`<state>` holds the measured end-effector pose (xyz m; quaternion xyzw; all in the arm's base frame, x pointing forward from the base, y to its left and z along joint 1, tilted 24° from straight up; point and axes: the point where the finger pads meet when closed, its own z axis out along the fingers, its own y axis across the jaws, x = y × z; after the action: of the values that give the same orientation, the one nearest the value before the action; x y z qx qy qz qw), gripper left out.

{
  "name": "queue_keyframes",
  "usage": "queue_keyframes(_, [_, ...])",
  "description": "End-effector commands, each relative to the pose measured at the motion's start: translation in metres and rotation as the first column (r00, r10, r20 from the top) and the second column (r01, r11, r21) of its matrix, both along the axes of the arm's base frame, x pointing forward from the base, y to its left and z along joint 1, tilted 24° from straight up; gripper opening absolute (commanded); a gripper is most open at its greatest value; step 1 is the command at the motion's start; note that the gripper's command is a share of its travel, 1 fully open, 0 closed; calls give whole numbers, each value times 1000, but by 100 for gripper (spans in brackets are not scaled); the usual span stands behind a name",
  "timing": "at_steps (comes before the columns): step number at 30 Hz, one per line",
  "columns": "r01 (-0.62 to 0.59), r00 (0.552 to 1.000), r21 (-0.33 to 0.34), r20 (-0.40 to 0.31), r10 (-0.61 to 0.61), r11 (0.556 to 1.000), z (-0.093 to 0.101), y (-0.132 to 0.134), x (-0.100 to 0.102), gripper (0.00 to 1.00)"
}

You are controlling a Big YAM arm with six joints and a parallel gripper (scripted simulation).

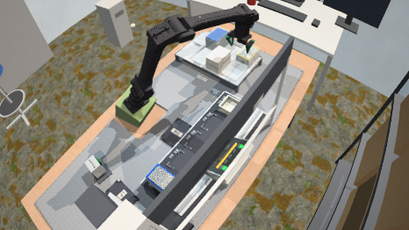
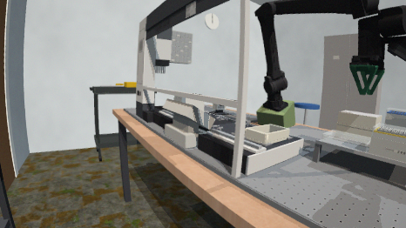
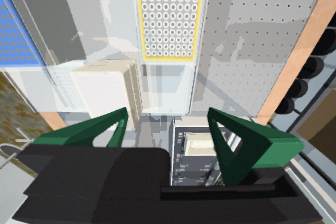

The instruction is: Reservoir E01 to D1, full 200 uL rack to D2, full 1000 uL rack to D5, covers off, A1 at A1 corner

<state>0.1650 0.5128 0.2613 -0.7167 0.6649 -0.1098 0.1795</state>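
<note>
The arm hangs its pincer point(image 1: 240, 40) wide open and holding nothing above the shelf point(image 1: 189, 58) in the upper middle of the top view, a stance that suits choosing a rack before descending. Just below it sits a yellow-framed rack point(image 1: 248, 54), which in the wrist view point(image 3: 170, 30) fills the top centre with pale rings on grey, so it looks full; its size label cannot be read. A blue rack point(image 1: 217, 35) and a cream block point(image 1: 218, 58) share the shelf. On the deck at centre frame, a reservoir point(image 1: 229, 102) already rests open at one end position, and a blue rack with tips point(image 1: 160, 176) at the other end, lower in the frame. The positions between them look unfilled. The pincer is probably after the yellow rack next.
</note>
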Motion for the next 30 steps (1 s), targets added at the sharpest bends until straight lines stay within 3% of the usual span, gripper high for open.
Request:
queue_keyframes(1, [-1, 1000, 51, 8, 0, 999, 24, 25, -10, 100])
queue_keyframes(11, [11, 1000, 51, 7, -12, 999, 27, 71, -10, 100])
queue_keyframes(21, [-3, 1000, 52, 6, 3, 999, 30, 112, -24, 100])
queue_keyframes(23, [15, 1000, 52, 5, -15, 999, 30, 110, -13, 100])
queue_keyframes(24, [26, 1000, 16, 1, -26, 1000, 14, 101, -7, 100])
queue_keyframes(25, [30, 1000, 35, 3, -31, 999, 30, 91, -5, 100])
queue_keyframes(27, [22, 1000, 94, 10, -23, 995, 55, 101, -9, 100])
queue_keyframes(28, [16, 1000, 107, 12, -17, 994, 58, 104, -12, 100])
queue_keyframes(29, [11, 1000, 107, 12, -13, 994, 58, 105, -15, 100])
queue_keyframes(30, [18, 1000, 62, 8, -19, 998, 40, 105, 0, 100])
